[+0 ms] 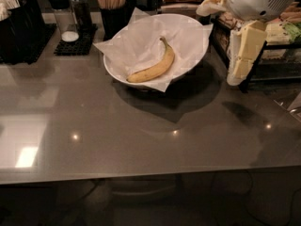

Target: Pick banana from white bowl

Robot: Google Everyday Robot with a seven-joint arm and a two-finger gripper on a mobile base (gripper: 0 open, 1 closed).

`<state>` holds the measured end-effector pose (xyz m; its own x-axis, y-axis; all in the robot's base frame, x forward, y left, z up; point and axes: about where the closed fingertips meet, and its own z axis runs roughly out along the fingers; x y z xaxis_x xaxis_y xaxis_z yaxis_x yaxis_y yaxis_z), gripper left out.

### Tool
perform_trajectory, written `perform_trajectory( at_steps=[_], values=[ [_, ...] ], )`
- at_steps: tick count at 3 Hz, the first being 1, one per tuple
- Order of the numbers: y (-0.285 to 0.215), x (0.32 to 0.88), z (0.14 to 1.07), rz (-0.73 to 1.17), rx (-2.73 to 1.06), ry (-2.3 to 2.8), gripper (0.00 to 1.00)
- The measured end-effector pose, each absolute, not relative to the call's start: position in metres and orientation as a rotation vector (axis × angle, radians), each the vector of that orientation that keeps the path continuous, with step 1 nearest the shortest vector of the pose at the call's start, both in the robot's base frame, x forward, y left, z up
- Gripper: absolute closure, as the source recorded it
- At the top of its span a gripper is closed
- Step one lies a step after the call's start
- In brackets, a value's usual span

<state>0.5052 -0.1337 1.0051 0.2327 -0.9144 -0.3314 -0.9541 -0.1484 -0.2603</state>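
The banana (153,67) is yellow and curved, with its dark stem tip pointing to the back. It lies in the white bowl (188,72), on crinkled white paper whose corners stick out over the rim. The bowl stands at the back middle of the grey counter (141,135). My gripper (240,60) hangs from the white wrist (258,1) at the upper right. It is just right of the bowl's rim, above the counter, and apart from the banana. It holds nothing that I can see.
A black wire rack (268,55) with packets stands behind the gripper at the right. At the back left are a shaker (61,15) on a black mat, a dark cup of stir sticks (110,4) and a black holder (19,27).
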Motion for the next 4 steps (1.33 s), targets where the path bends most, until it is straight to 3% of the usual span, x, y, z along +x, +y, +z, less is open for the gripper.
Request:
perform_trajectory(
  at_steps=[2,3,4],
  values=[
    [-0.132,0.528,1.003,0.127,-2.094,1.665,0.00],
    [-0.108,0.599,0.957,0.191,-2.163,1.604,0.00],
    [-0.107,0.606,0.962,0.174,-2.146,1.594,0.00]
  ],
)
